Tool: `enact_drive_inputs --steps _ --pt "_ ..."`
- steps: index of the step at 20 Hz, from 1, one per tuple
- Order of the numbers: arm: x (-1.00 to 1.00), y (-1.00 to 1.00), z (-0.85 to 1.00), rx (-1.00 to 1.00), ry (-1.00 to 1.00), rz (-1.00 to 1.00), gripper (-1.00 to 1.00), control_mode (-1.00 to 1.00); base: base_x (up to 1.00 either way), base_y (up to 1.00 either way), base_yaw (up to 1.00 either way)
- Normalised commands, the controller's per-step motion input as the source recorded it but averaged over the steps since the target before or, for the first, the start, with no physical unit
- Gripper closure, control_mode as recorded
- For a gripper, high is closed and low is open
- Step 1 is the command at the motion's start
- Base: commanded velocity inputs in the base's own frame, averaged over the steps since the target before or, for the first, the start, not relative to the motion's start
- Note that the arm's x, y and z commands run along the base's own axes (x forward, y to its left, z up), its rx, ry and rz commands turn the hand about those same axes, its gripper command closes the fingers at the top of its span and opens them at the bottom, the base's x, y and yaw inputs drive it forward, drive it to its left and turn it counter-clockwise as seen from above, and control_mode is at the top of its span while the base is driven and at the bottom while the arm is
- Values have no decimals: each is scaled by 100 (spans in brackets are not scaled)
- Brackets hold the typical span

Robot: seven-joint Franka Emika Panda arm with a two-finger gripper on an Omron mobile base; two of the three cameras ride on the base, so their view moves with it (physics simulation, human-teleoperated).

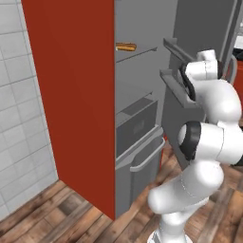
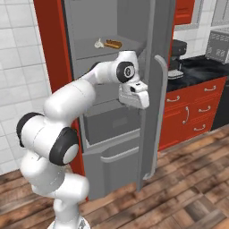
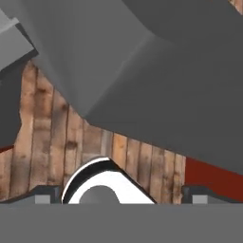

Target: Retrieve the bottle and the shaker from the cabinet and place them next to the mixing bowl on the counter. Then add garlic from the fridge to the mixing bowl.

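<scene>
Garlic point(image 2: 99, 43) lay on open fridge point(image 2: 112, 134) shelf; end effector point(image 2: 134, 96) below it, jaws apart, empty; reach pending.

One fridge point(image 2: 112, 134) is seen, with its door open. On its upper shelf point(image 2: 127, 47), one garlic point(image 2: 99, 43) and one brown bread roll point(image 2: 113, 44) are counted. To the fridge's right, one worktop point(image 2: 201, 67) and one toaster point(image 2: 218, 45) are counted.

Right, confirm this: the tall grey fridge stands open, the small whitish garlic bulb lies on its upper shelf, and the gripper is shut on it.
Not quite. The tall grey fridge is open and the small whitish garlic bulb lies on its upper shelf, but the right base view shows the gripper lower down, apart from it, open.
</scene>
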Motion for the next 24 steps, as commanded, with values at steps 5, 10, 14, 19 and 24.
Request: enact_drive_inputs --steps 5,10,14,19,24 --pt "0 -100 -100 0 -51 0 -100 -100 0 0 0" --pt "-7 -83 -56 7 -64 1 -100 -100 0 0 0" --pt "-19 9 58 3 -37 0 -100 -100 0 0 0" --pt "-31 79 98 -14 -25 2 -100 -100 0 0 0" --pt "-75 100 78 -25 8 2 -100 -100 0 0 0"
